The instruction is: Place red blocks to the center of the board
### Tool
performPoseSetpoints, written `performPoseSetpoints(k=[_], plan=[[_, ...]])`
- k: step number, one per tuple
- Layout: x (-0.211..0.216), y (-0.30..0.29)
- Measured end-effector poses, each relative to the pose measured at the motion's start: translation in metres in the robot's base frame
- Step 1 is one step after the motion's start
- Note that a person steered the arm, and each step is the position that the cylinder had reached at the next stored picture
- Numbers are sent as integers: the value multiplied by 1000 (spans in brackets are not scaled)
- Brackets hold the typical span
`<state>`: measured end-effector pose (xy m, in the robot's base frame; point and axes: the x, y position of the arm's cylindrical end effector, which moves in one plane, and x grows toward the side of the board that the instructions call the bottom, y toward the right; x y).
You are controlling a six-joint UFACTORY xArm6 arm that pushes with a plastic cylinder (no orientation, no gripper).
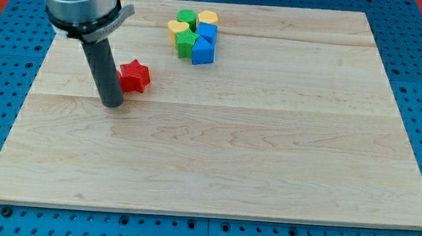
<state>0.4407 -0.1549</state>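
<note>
A red star-shaped block (134, 76) lies on the wooden board (216, 155) at the view's upper left. My tip (112, 104) rests on the board just left of and slightly below the red star, close to or touching its left side. Another red block shows, partly hidden behind the rod. The rod rises from the tip to the arm's grey housing (78, 1) at the view's top left.
A tight cluster sits near the view's top centre: a green block (187, 18), a yellow block (207, 18), a yellow block (177, 31), a blue block (207, 33), a green block (185, 44) and a blue block (203, 50). Blue pegboard surrounds the board.
</note>
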Motion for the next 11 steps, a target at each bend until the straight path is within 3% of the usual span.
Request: performPoseSetpoints(k=[3, 6, 8, 11], plan=[[4, -38], [-38, -49], [-38, 2], [-38, 122]])
